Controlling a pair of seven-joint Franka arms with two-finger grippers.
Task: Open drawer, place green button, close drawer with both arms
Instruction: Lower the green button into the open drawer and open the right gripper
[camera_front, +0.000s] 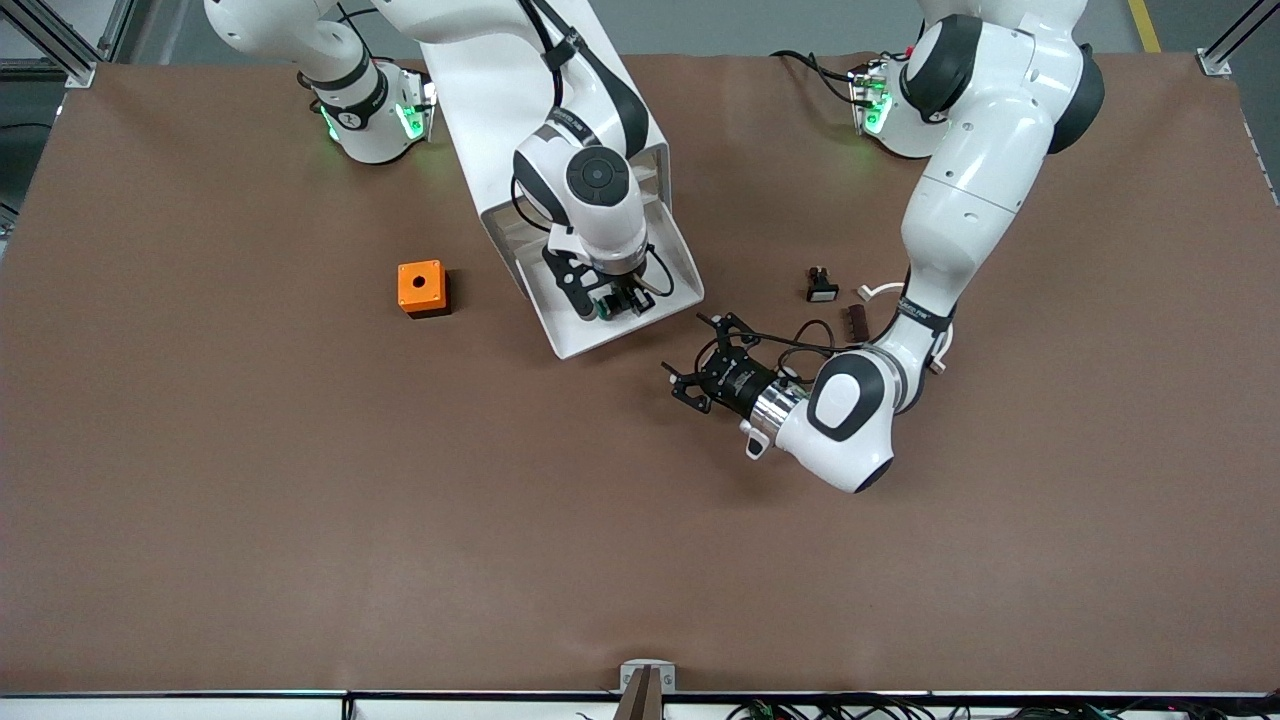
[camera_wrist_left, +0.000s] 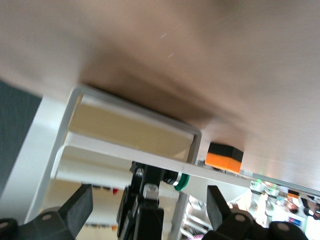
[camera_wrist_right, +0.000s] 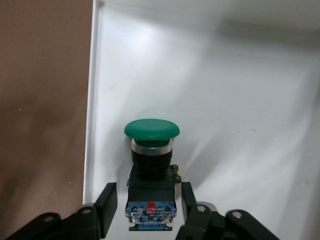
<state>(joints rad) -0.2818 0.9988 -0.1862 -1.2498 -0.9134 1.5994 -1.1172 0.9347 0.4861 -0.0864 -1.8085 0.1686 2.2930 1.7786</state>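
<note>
A broad brown matte table (camera_front: 300, 520) fills the scene, framed by grey floor and aluminium posts at the corners by the robots' bases, with a white rail and cables along the edge nearest the front camera. A big white cabinet (camera_front: 480, 90) lies near the middle of the base-side edge, and its lowest drawer, a wide shallow white tray with a cream front (camera_front: 575, 335), stands pulled out toward the table's centre.

The right gripper (camera_front: 615, 305) reaches down into the open drawer. Its black fingers (camera_wrist_right: 107, 205) stand narrowly parted on either side of the small push button with a black boxy body and round green cap (camera_wrist_right: 151, 165), which lies on the tray's white floor close to one side wall; whether the pads touch the body cannot be told.

The left gripper (camera_front: 695, 360) hovers low over the bare table just off the drawer's front corner, toward the left arm's end, its black fingers (camera_wrist_left: 80, 207) spread wide and holding nothing.

A small orange box with a round hole in its top (camera_front: 421, 288) sits on the table beside the drawer, toward the right arm's end. A black button with a white face (camera_front: 821, 287) and a small dark brown block (camera_front: 857, 319) lie beside the left arm's forearm.
</note>
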